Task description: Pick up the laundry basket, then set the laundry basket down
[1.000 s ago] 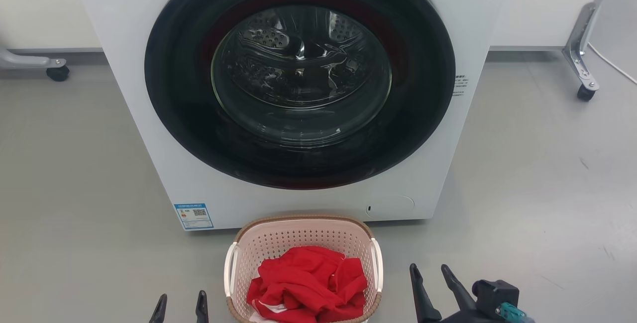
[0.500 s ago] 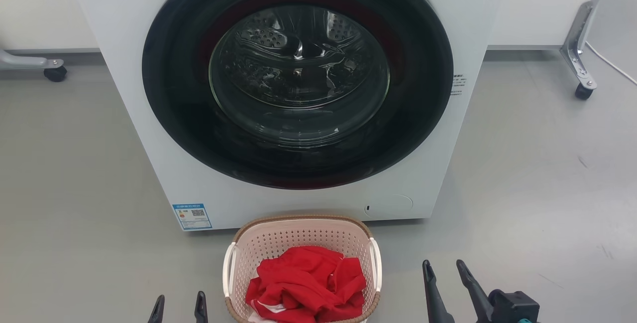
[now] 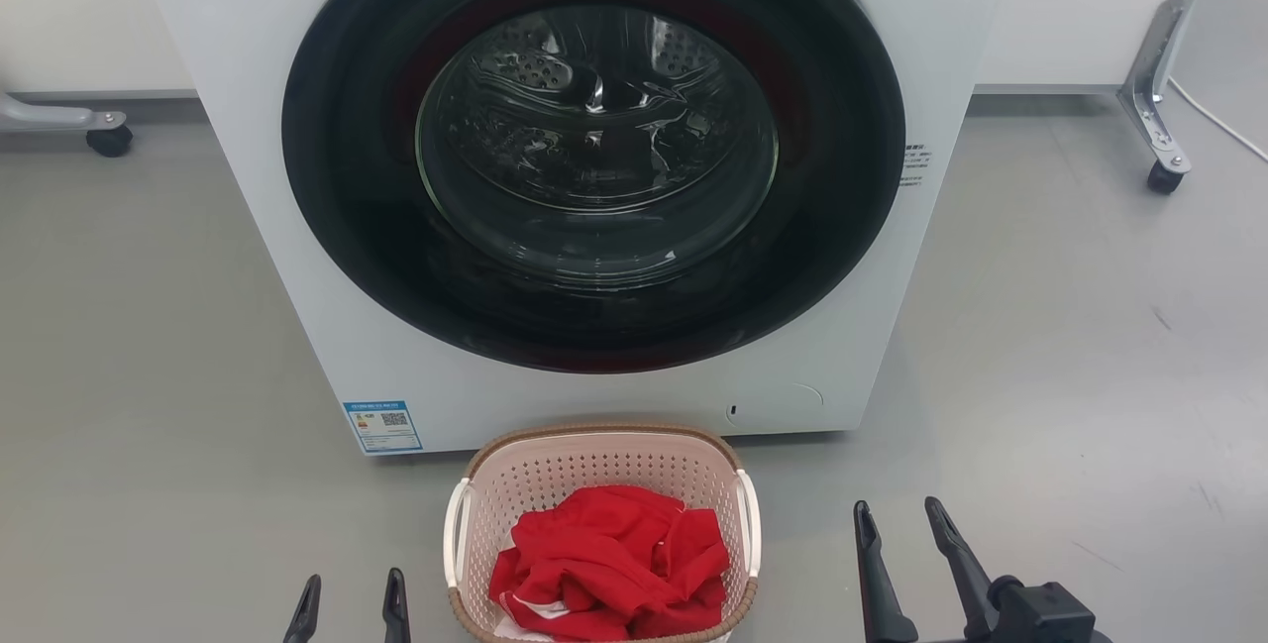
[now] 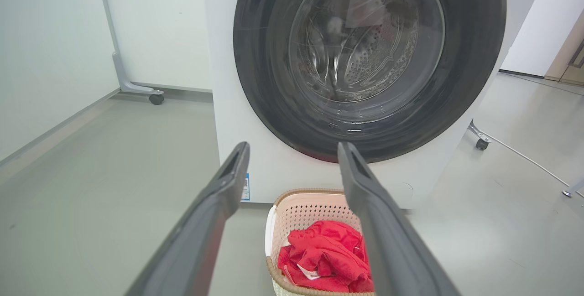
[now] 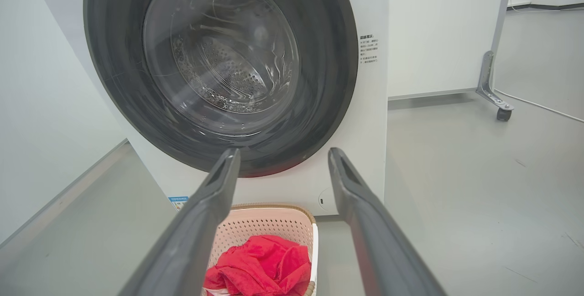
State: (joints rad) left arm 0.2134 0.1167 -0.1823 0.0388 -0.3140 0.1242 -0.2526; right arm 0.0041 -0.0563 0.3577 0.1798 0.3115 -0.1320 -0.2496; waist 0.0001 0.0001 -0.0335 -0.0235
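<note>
Rightward and a little farther out is where the right gripper [image 3: 898, 509] has gone over the last second, so the gap between it and the basket [image 3: 594, 470] is wider now. The left gripper [image 3: 353, 579] has edged only slightly left. The basket has not moved.

One basket sits on the grey floor [image 3: 149, 375], just in front of the one washer [image 3: 416, 395] and centred under its round door [image 3: 594, 148], which is shut. The basket lies between the two grippers, and neither touches it. The left gripper is near its left side. The right one stands well off to the right. Both of its white handles show, one on the left [image 3: 456, 534] and one on the right [image 3: 750, 524].

Inside lies one heap of red cloth [image 3: 609, 559] with a bit of white at its near left edge; how many garments make it up cannot be told.

Each gripper shows two dark fingers, spread apart and holding nothing. In the left wrist view the fingers [image 4: 214, 214] frame the basket's left handle and the washer front. In the right wrist view the basket lies low between the fingers, towards the left one.

One blue-edged sticker [image 3: 382, 425] is on the washer's lower left corner. Two casters stand on the far floor — one far left [image 3: 107, 140], one far right [image 3: 1164, 177].
</note>
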